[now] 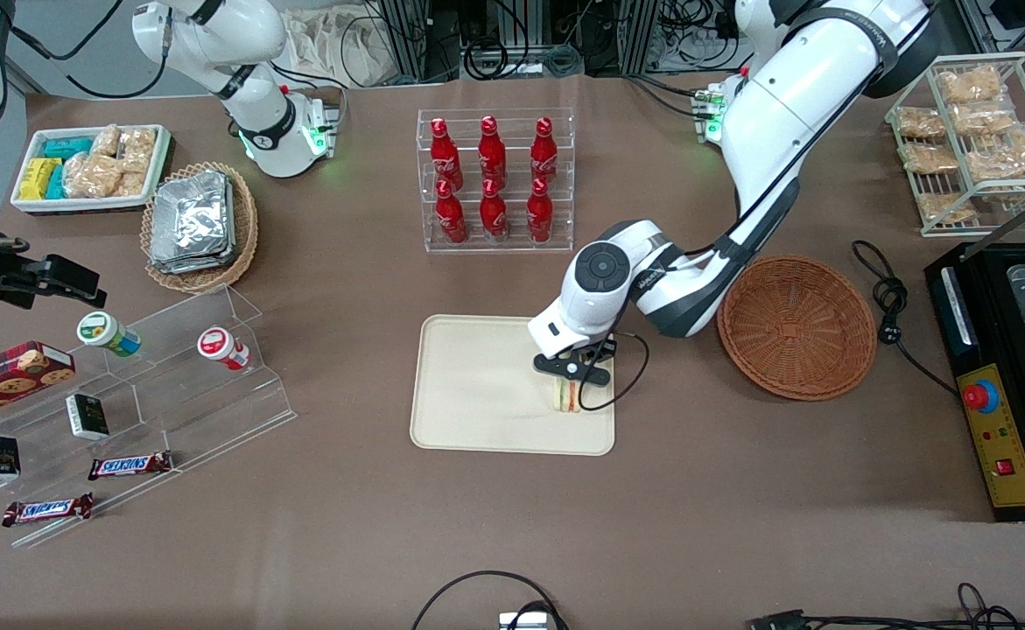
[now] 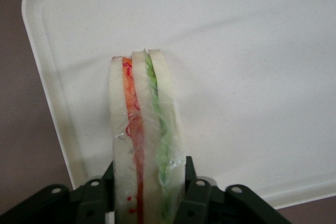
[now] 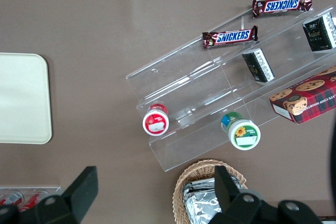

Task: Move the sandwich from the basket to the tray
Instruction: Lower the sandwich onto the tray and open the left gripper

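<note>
The sandwich (image 1: pixel 567 396) (image 2: pixel 144 129), a pale bread wedge with orange, red and green layers, stands on its edge on the cream tray (image 1: pixel 477 394) (image 2: pixel 252 77), near the tray's end that faces the basket. My left gripper (image 1: pixel 570 378) (image 2: pixel 148 182) is directly over it, and its black fingers (image 2: pixel 189 174) press both bread faces, so it is shut on the sandwich. The reddish-brown wicker basket (image 1: pixel 796 325) sits empty beside the tray, toward the working arm's end of the table.
A clear rack of red bottles (image 1: pixel 494 179) stands farther from the front camera than the tray. A black cable (image 1: pixel 893 306) and a black machine (image 1: pixel 1002 376) lie past the basket. A clear stepped shelf (image 1: pixel 144 394) with snacks is toward the parked arm's end.
</note>
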